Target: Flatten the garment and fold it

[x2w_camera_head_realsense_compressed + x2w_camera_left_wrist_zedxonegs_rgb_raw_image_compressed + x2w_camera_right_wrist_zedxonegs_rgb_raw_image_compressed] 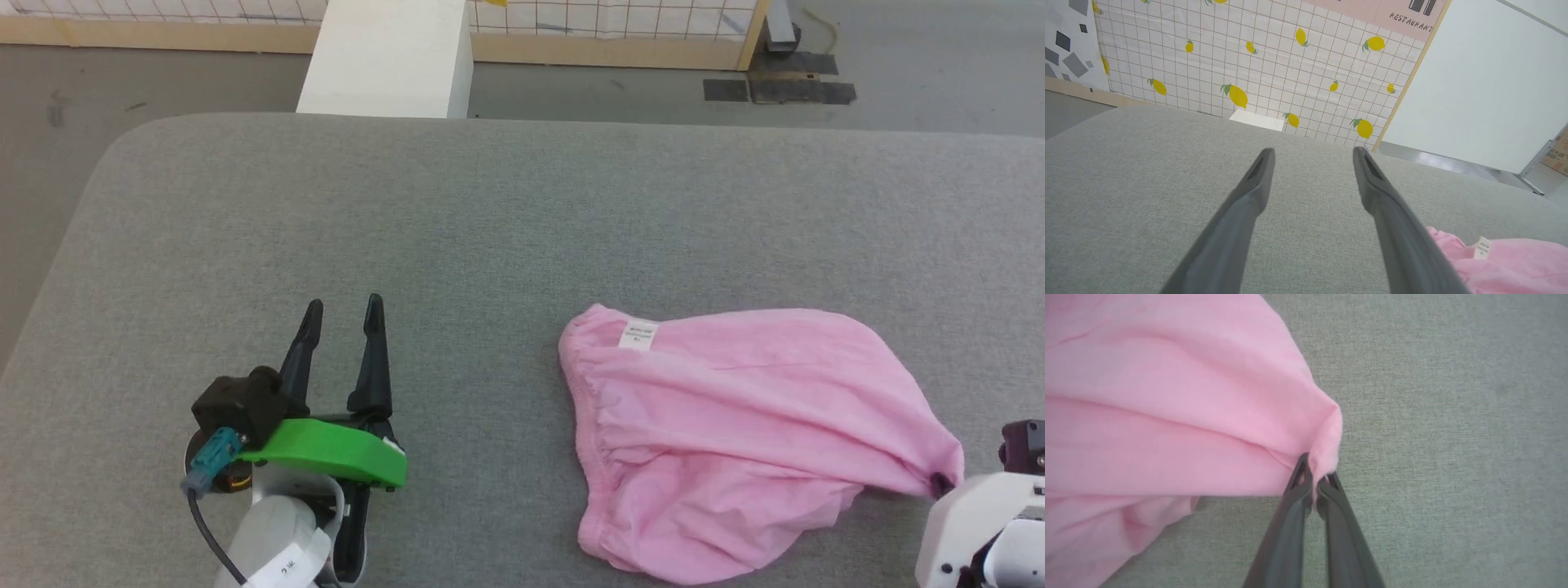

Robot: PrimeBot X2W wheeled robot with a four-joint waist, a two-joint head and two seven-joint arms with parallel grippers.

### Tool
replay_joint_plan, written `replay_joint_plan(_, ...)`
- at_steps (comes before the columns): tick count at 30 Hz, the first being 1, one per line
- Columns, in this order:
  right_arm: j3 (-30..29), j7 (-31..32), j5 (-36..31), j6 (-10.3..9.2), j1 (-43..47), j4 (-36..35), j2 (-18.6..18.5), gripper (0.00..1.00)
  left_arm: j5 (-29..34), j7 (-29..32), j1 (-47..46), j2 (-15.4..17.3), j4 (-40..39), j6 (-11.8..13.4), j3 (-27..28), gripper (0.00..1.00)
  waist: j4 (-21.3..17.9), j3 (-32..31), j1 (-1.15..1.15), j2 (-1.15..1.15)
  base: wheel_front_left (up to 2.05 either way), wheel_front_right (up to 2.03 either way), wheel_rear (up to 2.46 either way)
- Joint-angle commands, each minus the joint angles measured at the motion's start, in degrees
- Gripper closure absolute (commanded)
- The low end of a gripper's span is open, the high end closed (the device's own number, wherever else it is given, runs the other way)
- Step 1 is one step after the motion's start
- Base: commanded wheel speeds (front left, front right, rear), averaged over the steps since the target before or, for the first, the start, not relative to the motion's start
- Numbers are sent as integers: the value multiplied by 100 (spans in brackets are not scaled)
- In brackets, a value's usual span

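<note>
Surface: I see a grey cloth-covered surface (490,204) with a rounded far-left corner.
Garment, position: the pink garment (735,425) lies on the right half of the surface, nearer my side than the far edge.
Garment, condition: it is wrinkled and not flat. It is broad at its left and tapers to a point at its right.
Gathered edge: the gathered edge (589,408) runs down the garment's left side, facing the bare middle of the surface.
Label: a small white label (639,334) sits at the garment's far-left corner, just inside the gathered edge. I cannot read the print.
Right tool: the right tool (1318,469) has its fingers pressed together, pinching a small fold at the garment's tapered right point. The cloth is drawn into a peak at the tips. I cannot tell whether that corner is clear of the surface.
Left tool: the left tool (344,304) stands wide, with nothing between its fingers. It points away from me over bare surface, well to the left of the garment and apart from it. It does not touch the surface.
Left wrist view: the garment's label corner shows at the lower right.
Surroundings: a white block (392,57) stands beyond the far edge, and a lemon-print wall (1249,61) stands behind it.
</note>
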Motion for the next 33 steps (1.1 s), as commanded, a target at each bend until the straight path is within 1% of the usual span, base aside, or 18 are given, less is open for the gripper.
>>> replay_joint_plan(1,-15,-99,96,-8,20,30,3,0,24,-21,20,-3,-3,-22,20,0,-30,25,0,0,0,0,0)
replay_joint_plan(4,-87,-627,335,-8,-35,11,3,0,37,-21,-5,-3,14,-37,20,0,-73,29,0,0,0,0,0)
replay_joint_plan(7,-111,-1443,273,-8,-89,-91,3,0,-62,-21,-47,-3,59,-64,-115,0,-111,8,0,0,0,0,0)
replay_joint_plan(10,32,-2095,84,-8,-63,-211,3,0,-211,20,-144,-3,169,-78,-441,0,-149,-6,0,0,0,0,0)
replay_joint_plan(13,238,-2519,81,-8,-49,-284,3,0,-357,340,-291,-3,307,-33,-912,0,-247,1,0,0,0,0,0)
replay_joint_plan(16,419,-2722,113,-8,-60,-311,3,0,-497,744,-472,-3,463,52,-1314,0,-348,43,0,0,0,0,0)
replay_joint_plan(18,578,-2779,157,-8,-74,-301,3,0,-557,1039,-620,-3,628,155,-1531,0,-419,73,0,0,0,0,0)
replay_joint_plan(20,713,-2796,202,-8,-106,-272,3,0,-578,1359,-799,-3,854,312,-1678,0,-505,116,0,0,0,0,0)
replay_joint_plan(24,890,-2788,257,-8,-164,-227,3,0,-521,1911,-1160,-2,1265,519,-1885,0,-649,192,0,0,0,0,0)
replay_joint_plan(29,1013,-2790,292,-8,-238,-206,3,0,-407,2441,-1519,9,1701,732,-1999,0,-789,281,0,0,0,0,0)
replay_joint_plan(33,1105,-2796,347,-8,-274,-171,3,0,-194,2960,-1750,101,2070,874,-2194,0,-847,320,0,0,0,0,0)
